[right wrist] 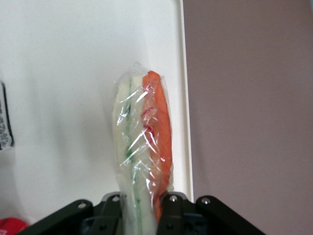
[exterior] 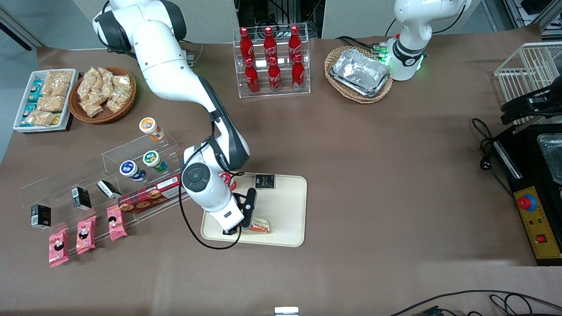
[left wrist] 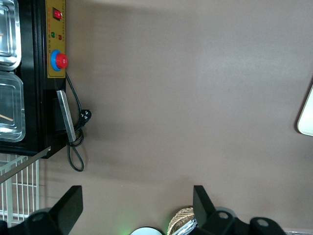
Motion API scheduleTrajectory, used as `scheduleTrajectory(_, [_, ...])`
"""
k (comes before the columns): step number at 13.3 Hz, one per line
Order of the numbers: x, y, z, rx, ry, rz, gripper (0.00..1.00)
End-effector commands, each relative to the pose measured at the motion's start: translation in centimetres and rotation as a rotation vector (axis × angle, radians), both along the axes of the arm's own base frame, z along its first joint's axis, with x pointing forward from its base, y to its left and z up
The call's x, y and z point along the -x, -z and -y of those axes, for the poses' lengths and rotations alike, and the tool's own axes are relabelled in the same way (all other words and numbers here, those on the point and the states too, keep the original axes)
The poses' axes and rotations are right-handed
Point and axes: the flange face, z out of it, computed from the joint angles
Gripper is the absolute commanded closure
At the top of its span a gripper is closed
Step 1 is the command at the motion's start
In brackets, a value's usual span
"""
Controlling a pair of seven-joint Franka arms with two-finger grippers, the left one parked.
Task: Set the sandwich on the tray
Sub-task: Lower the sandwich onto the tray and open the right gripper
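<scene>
The sandwich (exterior: 261, 225), clear-wrapped with pale bread and green and orange stripes, is lying over the tray (exterior: 287, 206), in the part of it nearest the front camera and close to the rim on that side. In the right wrist view the sandwich (right wrist: 142, 147) is running lengthwise out from between the fingers, its orange edge lying along the tray rim (right wrist: 185, 98). The gripper (exterior: 246, 224) is sitting low over the tray with its fingers clamped on one end of the sandwich.

A small black packet (exterior: 264, 181) is resting on the tray's edge farthest from the front camera, well apart from the sandwich. Beside the tray, toward the working arm's end of the table, a long red biscuit box (exterior: 149, 198) is lying against a clear acrylic stand (exterior: 109, 171) holding small cups and black packets. Three pink snack packets (exterior: 83, 235) are lying nearer the front camera than that stand. A rack of red bottles (exterior: 272, 59) is standing farther from the front camera.
</scene>
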Motion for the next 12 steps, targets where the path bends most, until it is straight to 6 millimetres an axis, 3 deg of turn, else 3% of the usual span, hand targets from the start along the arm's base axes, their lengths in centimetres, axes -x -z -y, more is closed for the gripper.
scheduleTrajectory(1, [-0.5, 1.2, -0.3, -0.018, 0.0, -0.005, 0.81])
scheduleTrajectory(2, [-0.4, 1.2, -0.4, -0.025, 0.005, -0.008, 0.61])
scheduleTrajectory(3, [-0.4, 1.3, -0.4, -0.035, 0.015, -0.012, 0.18])
scheduleTrajectory(4, [-0.4, 1.6, -0.4, -0.046, 0.025, -0.019, 0.0])
scheduleTrajectory(12, [-0.3, 0.5, -0.4, -0.088, 0.044, -0.043, 0.0])
